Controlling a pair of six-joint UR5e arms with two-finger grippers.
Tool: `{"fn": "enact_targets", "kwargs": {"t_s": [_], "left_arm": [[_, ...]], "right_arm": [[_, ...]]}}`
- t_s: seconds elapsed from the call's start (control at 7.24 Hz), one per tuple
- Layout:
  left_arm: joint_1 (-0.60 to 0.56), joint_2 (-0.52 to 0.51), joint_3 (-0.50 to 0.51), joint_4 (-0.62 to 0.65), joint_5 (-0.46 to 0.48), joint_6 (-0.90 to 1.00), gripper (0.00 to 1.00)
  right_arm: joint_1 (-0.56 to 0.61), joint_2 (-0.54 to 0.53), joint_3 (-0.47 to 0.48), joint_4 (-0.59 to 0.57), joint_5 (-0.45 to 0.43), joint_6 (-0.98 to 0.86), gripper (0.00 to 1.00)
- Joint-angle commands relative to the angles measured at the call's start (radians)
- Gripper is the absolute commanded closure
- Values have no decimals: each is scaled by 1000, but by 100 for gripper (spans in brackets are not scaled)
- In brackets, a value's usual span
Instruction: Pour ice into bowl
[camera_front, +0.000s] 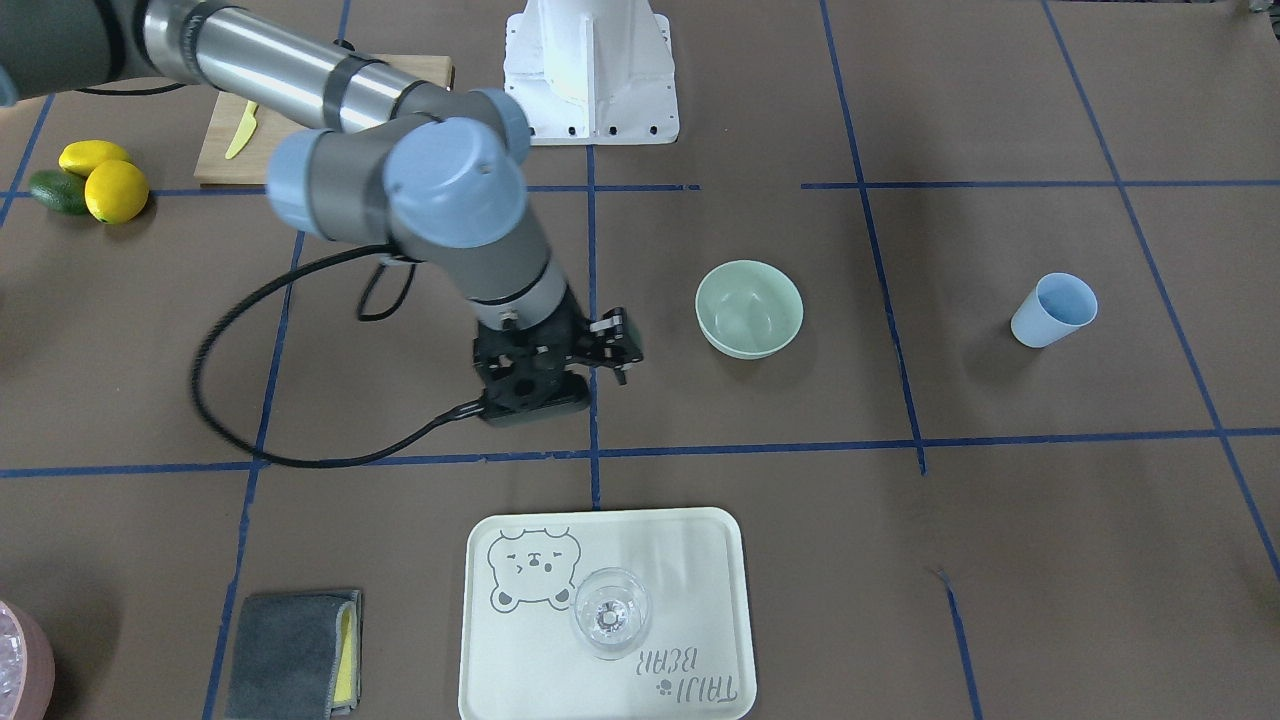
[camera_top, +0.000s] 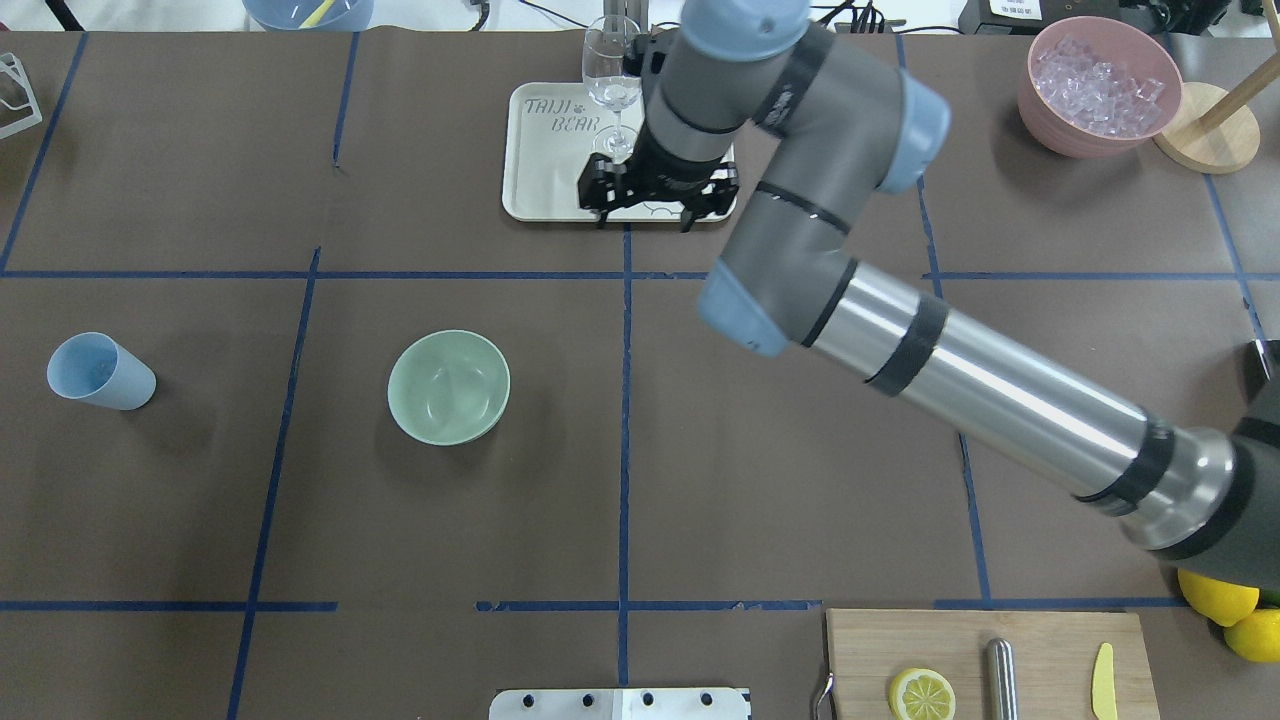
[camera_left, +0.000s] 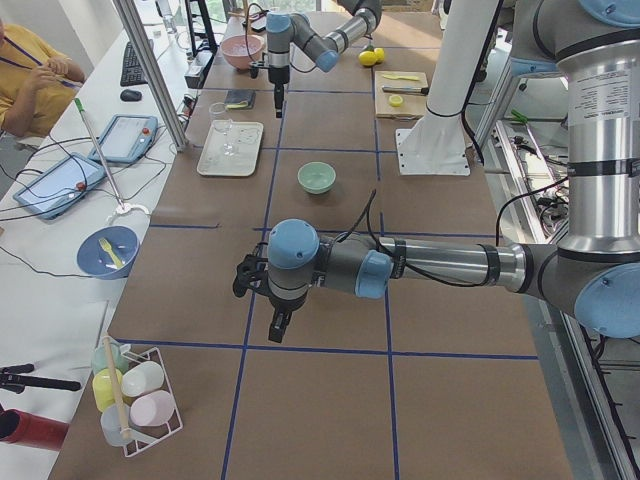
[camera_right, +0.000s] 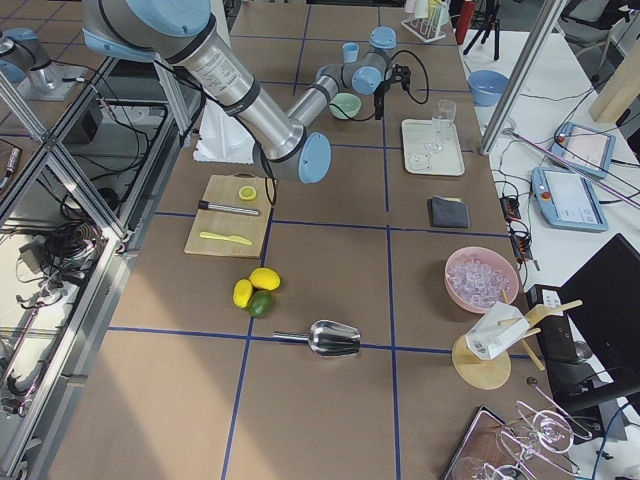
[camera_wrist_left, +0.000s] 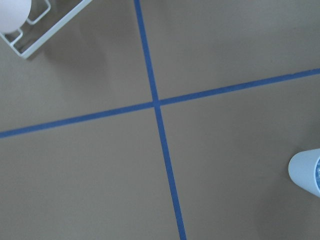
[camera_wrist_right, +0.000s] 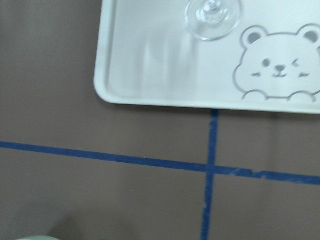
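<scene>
The pale mint-green bowl (camera_top: 449, 386) (camera_front: 750, 308) stands upright with nothing in it, left of the table's middle. The ice (camera_top: 1098, 80) (camera_right: 482, 278) lies heaped in a pink tub (camera_top: 1040, 105) at the far right corner. My right gripper (camera_top: 645, 215) hangs open and holds nothing, over the near edge of the white tray, right of and beyond the bowl. My left gripper (camera_left: 279, 322) shows only in the exterior left view, low over bare table near the light blue cup (camera_top: 100, 371); it is open.
A wine glass (camera_top: 612, 85) stands on the bear-print tray (camera_top: 545, 195). A cutting board (camera_top: 985, 660) holds a lemon slice, a knife and a metal tool. Lemons (camera_front: 105, 180), a metal scoop (camera_right: 335, 338), a grey cloth (camera_front: 295, 650) and a cup rack (camera_left: 135, 400) lie around the table's edges.
</scene>
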Motion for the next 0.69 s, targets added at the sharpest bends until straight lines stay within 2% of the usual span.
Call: {"fn": "enact_targets", "kwargs": {"t_s": [0.0,0.28,0.41,0.55], "left_arm": [[-1,-20,40,-204,4,-6,0],[-1,-27,53,-451,4,-3,0],[-1,-45,47,-534,-1,-81,0],[5,-50,28,-638,-1,-279,0]], "right_arm": [[197,-198,121,-70,98,-324,0],[352,-266,123,-244,99,-738,0],[430,-307,126,-291,98,-889,0],[504,-379,123,-293,99,-1036,0]]}}
